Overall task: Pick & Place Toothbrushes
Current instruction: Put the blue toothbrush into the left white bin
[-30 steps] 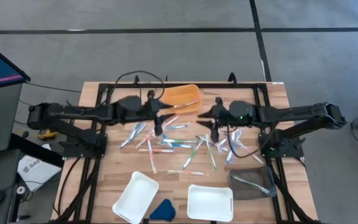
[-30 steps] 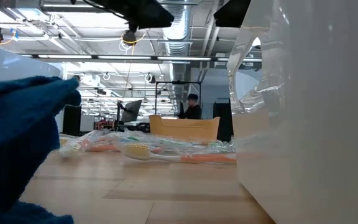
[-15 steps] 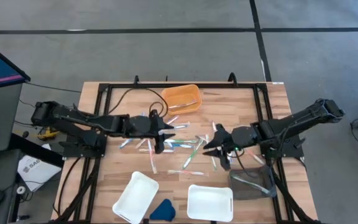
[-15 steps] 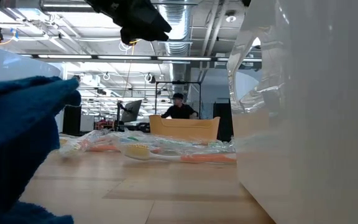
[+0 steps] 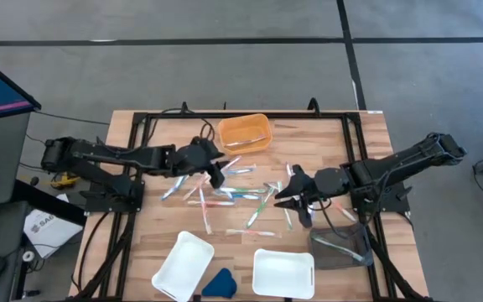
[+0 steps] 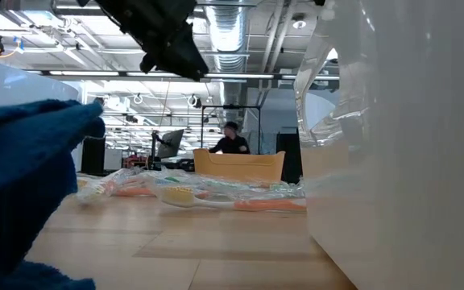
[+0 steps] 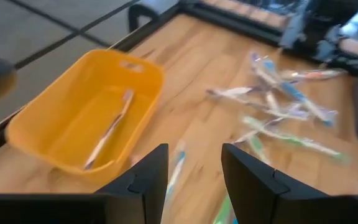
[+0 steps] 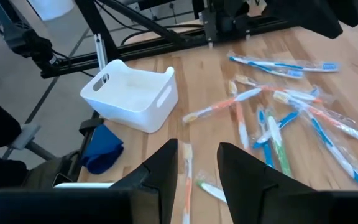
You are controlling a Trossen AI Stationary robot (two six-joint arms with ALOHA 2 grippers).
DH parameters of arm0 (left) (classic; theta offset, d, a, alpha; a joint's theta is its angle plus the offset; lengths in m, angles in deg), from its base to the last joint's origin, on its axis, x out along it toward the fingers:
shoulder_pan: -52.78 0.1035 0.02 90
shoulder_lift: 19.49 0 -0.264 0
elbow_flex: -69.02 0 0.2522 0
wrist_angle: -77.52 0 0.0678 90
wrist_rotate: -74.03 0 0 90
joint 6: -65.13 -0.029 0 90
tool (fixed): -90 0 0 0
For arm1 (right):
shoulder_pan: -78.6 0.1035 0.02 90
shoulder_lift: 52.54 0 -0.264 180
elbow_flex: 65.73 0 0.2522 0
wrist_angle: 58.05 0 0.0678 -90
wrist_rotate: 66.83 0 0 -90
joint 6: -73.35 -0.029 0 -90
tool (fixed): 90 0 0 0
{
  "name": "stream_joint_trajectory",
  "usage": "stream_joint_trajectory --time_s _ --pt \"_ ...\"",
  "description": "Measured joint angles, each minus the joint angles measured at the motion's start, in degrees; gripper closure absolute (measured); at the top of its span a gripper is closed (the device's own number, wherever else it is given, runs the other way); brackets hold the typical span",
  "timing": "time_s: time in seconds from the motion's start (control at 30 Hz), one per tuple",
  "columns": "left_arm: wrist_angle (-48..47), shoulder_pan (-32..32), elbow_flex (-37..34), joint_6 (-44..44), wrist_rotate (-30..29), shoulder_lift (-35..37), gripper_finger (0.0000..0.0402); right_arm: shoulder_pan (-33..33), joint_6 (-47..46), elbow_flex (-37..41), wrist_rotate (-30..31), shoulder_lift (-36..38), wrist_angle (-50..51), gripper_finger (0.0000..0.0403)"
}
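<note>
Several toothbrushes in blue, green, orange and clear wrappers lie flat and scattered on the middle of the wooden table. My left gripper hangs open above the left part of the scatter, next to the orange tray. Nothing is between its fingers. One toothbrush lies inside that tray. My right gripper hangs open above the right part of the scatter. Its fingers are empty. The toothbrushes spread out ahead of it.
Two white trays stand at the near edge with a dark-blue wedge between them. A grey tray at the near right holds one toothbrush. A black frame borders the table. A person shows far behind.
My right gripper has swung toward the table's near edge and now hangs over the right part of the scatter. My left gripper has sunk a little toward the toothbrushes and rolled about its own line. Both stay open and empty. The toothbrushes have not moved.
</note>
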Motion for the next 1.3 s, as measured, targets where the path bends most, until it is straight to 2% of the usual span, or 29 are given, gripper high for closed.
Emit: stream_joint_trajectory --time_s 0.27,0.43,0.63,0.7,0.9,1.07,1.13,1.23,1.3 --pt "-4.4 2.8 0.0 1.6 -0.8 0.0 0.0256 -0.1 0.0 0.0 0.0 0.0 -0.3 0.0295" --pt "-12.6 5.6 0.0 2.7 -4.3 0.0 0.0256 -1.2 0.0 0.0 0.0 0.0 -0.2 0.0295" --pt "-31.6 10.2 -0.1 16.5 -9.4 0.0 0.0257 -2.0 0.1 0.0 0.0 0.0 1.7 0.0295" --pt "-34.3 11.7 -1.3 20.6 -9.6 0.0 0.0256 -2.0 0.1 0.0 0.0 0.0 1.7 0.0295" --pt "-33.9 16.7 -7.6 20.8 -0.7 0.0 0.0256 -2.0 0.1 0.0 0.0 0.0 1.7 0.0295" --pt "-33.0 21.1 -9.8 20.6 0.8 0.0 0.0256 -2.0 0.0 0.0 0.0 0.0 1.7 0.0295" --pt "-30.6 22.0 -10.6 19.7 2.1 0.0 0.0257 -2.0 0.0 0.0 0.0 0.0 1.7 0.0295" --pt "-24.4 22.0 -12.6 16.2 8.6 0.0 0.0257 -2.0 0.0 0.0 0.0 0.0 1.7 0.0295" --pt "-22.5 21.6 -13.3 15.3 10.2 -0.6 0.0256 -2.0 0.0 0.0 0.0 0.0 1.8 0.0295"
